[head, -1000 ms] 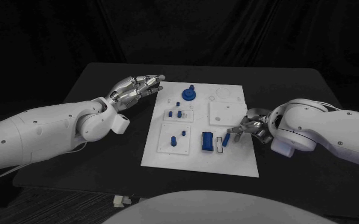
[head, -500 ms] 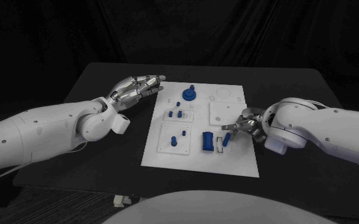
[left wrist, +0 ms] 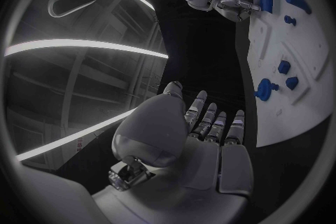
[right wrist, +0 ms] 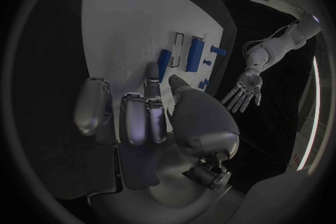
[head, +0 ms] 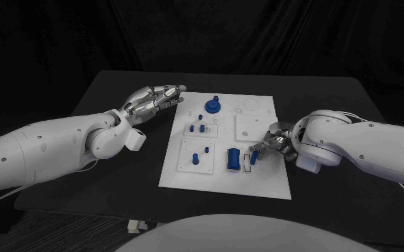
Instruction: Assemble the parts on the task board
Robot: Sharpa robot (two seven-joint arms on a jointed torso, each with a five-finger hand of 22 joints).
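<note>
Your right robot hand (head: 274,144) touches a small blue part (head: 254,157) at the board's (head: 226,182) right edge, beside the empty slot (head: 246,160). Square it upright before pressing. Left robot hand (head: 154,101) hovers spread, holding nothing.

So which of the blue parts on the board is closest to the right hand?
The slim blue part by the task board's right edge, at the right hand's fingertips. The other blue pieces, like the big block, lie further left.
</note>
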